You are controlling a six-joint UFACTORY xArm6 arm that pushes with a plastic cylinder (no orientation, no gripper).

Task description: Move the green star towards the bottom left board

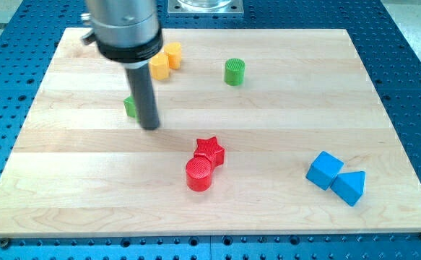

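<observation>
My tip [149,126] is down on the tabletop [282,115], touching the green star [129,107] on its right side. Only a small bright-green ribbed sliver of the star shows at the rod's left edge, left of the board's centre. No gripper here, just the bare rod. A red star [211,150] touches a red cylinder [199,174].

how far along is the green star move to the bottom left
Barely started. The green star sits in the board's upper left, mostly hidden behind my tip, which is right beside it. Still left: pushing it down toward the view's bottom-left corner.
</observation>
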